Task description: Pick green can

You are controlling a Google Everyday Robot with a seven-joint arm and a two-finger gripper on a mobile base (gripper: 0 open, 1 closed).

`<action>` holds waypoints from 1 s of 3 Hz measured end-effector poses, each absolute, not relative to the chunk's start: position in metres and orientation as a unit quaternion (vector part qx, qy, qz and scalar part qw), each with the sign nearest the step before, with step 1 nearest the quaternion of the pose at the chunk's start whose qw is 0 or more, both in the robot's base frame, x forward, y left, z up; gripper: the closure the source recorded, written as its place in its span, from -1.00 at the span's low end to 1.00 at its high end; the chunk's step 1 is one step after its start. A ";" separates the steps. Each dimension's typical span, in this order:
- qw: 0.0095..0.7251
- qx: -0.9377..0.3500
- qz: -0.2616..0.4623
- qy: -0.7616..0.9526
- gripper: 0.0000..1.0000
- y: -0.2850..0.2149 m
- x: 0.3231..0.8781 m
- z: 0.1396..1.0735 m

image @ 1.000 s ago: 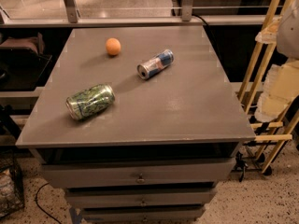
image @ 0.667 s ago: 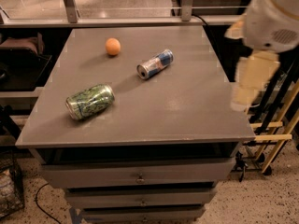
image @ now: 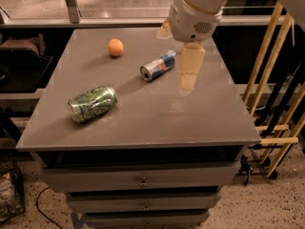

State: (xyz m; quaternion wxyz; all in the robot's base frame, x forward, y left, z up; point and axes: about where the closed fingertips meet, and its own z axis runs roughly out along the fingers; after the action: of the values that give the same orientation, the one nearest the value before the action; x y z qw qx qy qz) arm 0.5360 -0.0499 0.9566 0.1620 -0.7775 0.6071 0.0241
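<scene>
While the green can [image: 92, 103] lay on its side, untouched, near the front left of the bench [image: 157, 123], the hand [image: 189, 68] hung well apart beside the blue can [image: 157, 65], holding nothing. It was fully open. Reach, grasp and lift were not yet done.

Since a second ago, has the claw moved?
Yes. The claw has swung left, from beyond the right edge of the table to above it, just right of the blue can.
</scene>
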 end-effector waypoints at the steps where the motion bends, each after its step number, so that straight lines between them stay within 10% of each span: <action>1: 0.177 -0.829 0.086 0.524 -1.00 0.004 0.532 0.947; 3: 0.190 -0.840 0.093 0.499 -1.00 0.023 0.538 0.945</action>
State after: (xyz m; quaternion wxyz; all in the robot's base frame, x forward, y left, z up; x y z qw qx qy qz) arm 0.5376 0.0230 0.9452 0.1897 -0.8405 0.4990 0.0931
